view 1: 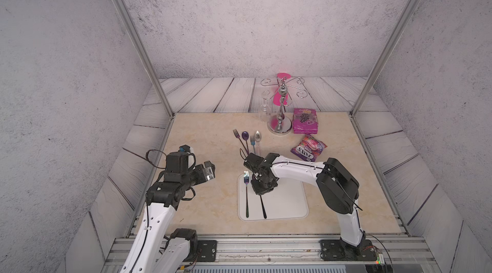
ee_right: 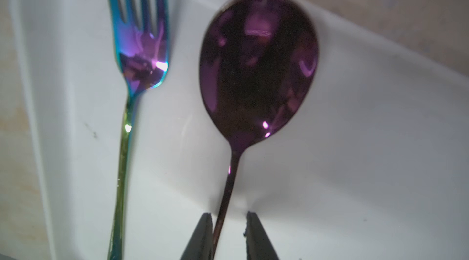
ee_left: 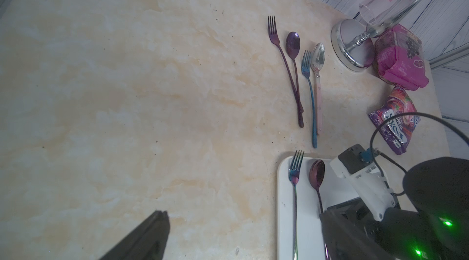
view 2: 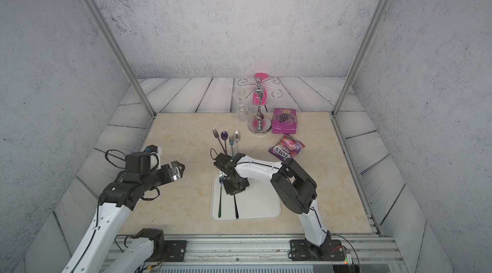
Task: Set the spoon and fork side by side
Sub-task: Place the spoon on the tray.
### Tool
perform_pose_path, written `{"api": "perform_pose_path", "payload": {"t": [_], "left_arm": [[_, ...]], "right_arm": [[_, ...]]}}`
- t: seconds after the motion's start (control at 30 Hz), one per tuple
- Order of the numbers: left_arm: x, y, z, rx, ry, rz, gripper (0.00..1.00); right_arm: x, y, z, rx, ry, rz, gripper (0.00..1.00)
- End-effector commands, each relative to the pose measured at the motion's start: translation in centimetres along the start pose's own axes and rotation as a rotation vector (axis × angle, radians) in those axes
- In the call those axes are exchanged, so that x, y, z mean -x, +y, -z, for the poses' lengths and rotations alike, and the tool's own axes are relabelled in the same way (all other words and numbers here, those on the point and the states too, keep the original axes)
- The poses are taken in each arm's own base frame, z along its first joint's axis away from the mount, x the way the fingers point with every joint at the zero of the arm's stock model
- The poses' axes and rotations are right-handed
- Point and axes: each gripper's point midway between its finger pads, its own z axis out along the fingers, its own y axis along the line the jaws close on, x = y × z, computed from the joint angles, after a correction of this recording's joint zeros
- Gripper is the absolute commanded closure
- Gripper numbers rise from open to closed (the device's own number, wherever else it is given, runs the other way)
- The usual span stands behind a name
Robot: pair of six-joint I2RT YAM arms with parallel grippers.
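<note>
My right pincer [ee_right: 229,214] low over white tray [ee_right: 355,144], jaws slightly apart, straddling purple spoon [ee_right: 257,63] handle: 1 fingertip [ee_right: 203,230] touching, other clear. Spoon bowl ahead of tips. Rainbow fork [ee_right: 140,50] just beside, toward my left pincer [ee_left: 160,215], parallel, apart. Left pincer open, above counter [ee_left: 127,93].

From my station the only brand I can read is "FOX'S", in white letters on the purple candy bag [view 1: 308,148], where it stands upside down in both top views [view 2: 286,149]. The magenta packet [view 2: 284,121] beside it carries what I read as "100" along its far edge. Its other print is too small for me to read.
</note>
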Motion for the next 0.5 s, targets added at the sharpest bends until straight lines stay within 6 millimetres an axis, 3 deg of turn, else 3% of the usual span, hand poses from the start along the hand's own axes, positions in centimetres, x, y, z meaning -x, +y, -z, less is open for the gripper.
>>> {"api": "perform_pose_path", "payload": {"t": [0.0, 0.1, 0.37, 0.47], "left_arm": [[-0.01, -0.05, -0.08, 0.000, -0.004, -0.010, 0.01], [0.00, -0.06, -0.06, -0.001, -0.005, -0.010, 0.00], [-0.02, -0.05, 0.02, 0.000, -0.007, -0.009, 0.01], [-0.02, -0.07, 0.05, -0.002, -0.008, -0.010, 0.01]], "right_arm": [[-0.30, -0.05, -0.78, 0.008, 0.024, -0.013, 0.79], [-0.05, 0.14, -0.86, 0.019, 0.020, -0.032, 0.80], [0.29, 0.54, -0.99, 0.041, 0.017, -0.159, 0.97], [0.59, 0.77, -0.81, 0.055, 0.003, -0.219, 0.98]]}}
